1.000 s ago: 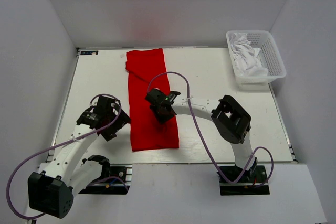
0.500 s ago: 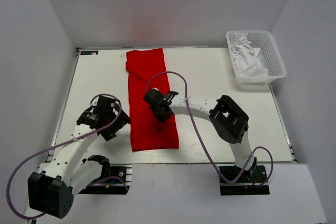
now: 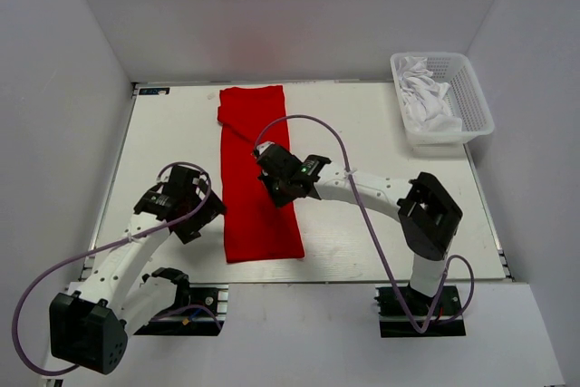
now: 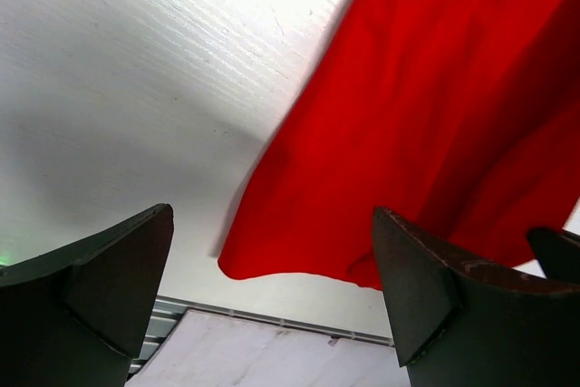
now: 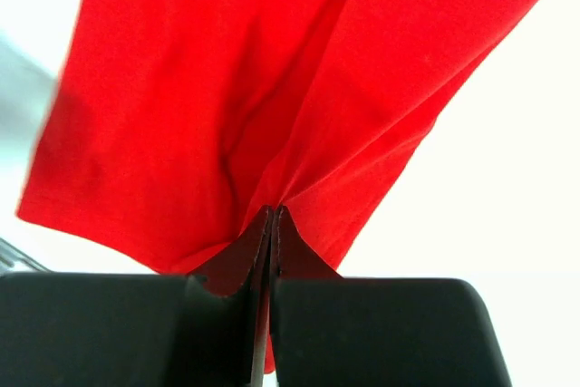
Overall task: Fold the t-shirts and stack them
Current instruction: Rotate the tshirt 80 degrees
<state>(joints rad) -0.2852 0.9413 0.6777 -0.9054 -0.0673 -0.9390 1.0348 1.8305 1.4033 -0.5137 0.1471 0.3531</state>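
Your right hand point(image 5: 272, 217) pinches the red shirt point(image 3: 261, 224).
Your left hand point(image 4: 272, 215) hangs wide open over the counter point(image 3: 381, 124), at its edge.

The white tabletop point(image 3: 362, 124) carries a red t-shirt point(image 3: 258, 228), folded into a long narrow strip left of centre. The strip runs from the far edge almost to the near edge, and its near end lies flat with squared corners. A white mesh basket point(image 3: 475, 101) stands at the far right corner, well apart from the shirt, with crumpled white cloth point(image 3: 424, 97) inside.
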